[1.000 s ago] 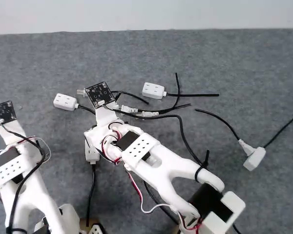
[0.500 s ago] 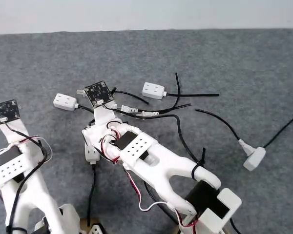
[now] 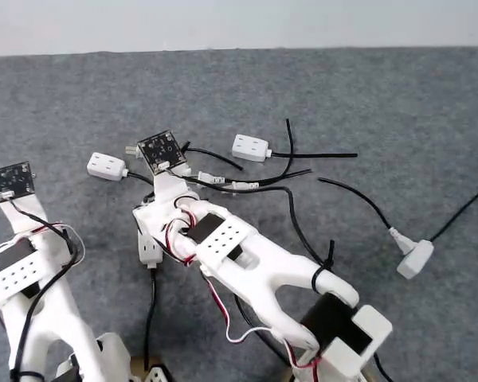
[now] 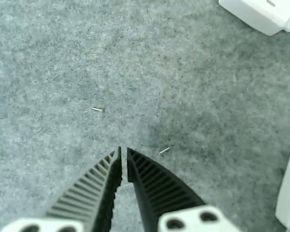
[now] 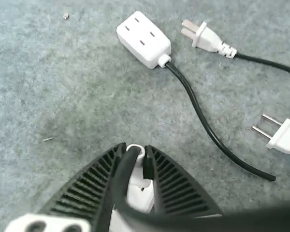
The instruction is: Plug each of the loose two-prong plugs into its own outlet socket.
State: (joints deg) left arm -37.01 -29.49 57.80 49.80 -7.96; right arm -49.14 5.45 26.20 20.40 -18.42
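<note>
Little has changed in the last second. Your left arm point(image 3: 32, 270) has edged its wrist slightly toward the right arm point(image 3: 247, 263), which has barely shifted at the elbow. Every socket and plug lies where it lay, so no plug has gone in and the task stands no further on.

The right pincer point(image 5: 134, 147) is clenched on a black cord point(image 5: 122, 181) where it meets a white fitting point(image 5: 135, 191). You cannot tell from here whether that fitting is a plug or a socket. Ahead of it a socket point(image 5: 144, 38) lies face up on the grey surface point(image 3: 382, 103), with a plug point(image 5: 205, 36) just beside it, prongs toward it but not touching. A second plug point(image 5: 282, 137) lies apart. Two more sockets sit farther off, the middle socket point(image 3: 251, 147) and the far socket point(image 3: 414, 259).

The left pincer point(image 4: 123, 152) is clenched on nothing, with only a sliver between its tips, over bare surface. A white socket corner point(image 4: 256, 14) lies well apart from it.

No brand or label can be read on any socket or plug. The marks on the camera boards point(image 3: 161, 151) are too small to make out.
</note>
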